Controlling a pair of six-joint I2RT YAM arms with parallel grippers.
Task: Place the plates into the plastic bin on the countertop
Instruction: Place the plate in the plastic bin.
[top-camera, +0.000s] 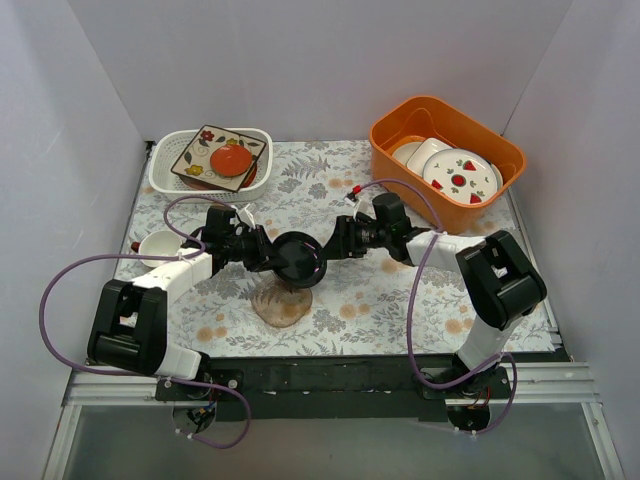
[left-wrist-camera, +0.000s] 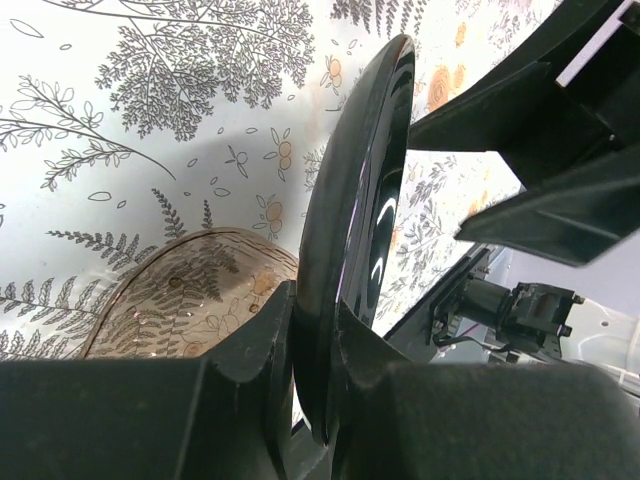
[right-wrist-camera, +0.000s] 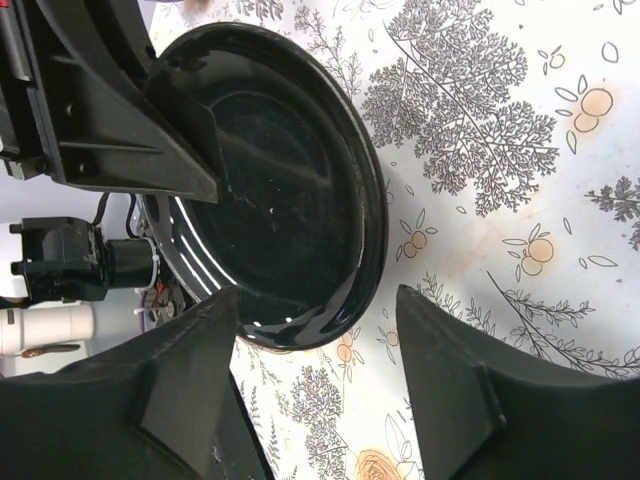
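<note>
**Fern-print counter (top-camera: 400, 290): black plate (top-camera: 297, 258) held on edge**

A pink plate (top-camera: 282, 305) lies under it, partly hidden. The left pincer (left-wrist-camera: 315, 350) is clenched on the black plate's rim; the right pincer (right-wrist-camera: 315, 300) stands released, fingers (right-wrist-camera: 190, 370) either side. Back-left of the black plate, the white bin (top-camera: 165, 165) holds a square plate (top-camera: 205, 150) and red dish (top-camera: 232, 160); an orange tub (top-camera: 440, 205) stands back-right, a cup (top-camera: 158, 246) left.

Far on my right, an orange tub (top-camera: 420, 190) holds white strawberry-marked plates (top-camera: 460, 176); on my left stands a small white cup (top-camera: 158, 247).
</note>
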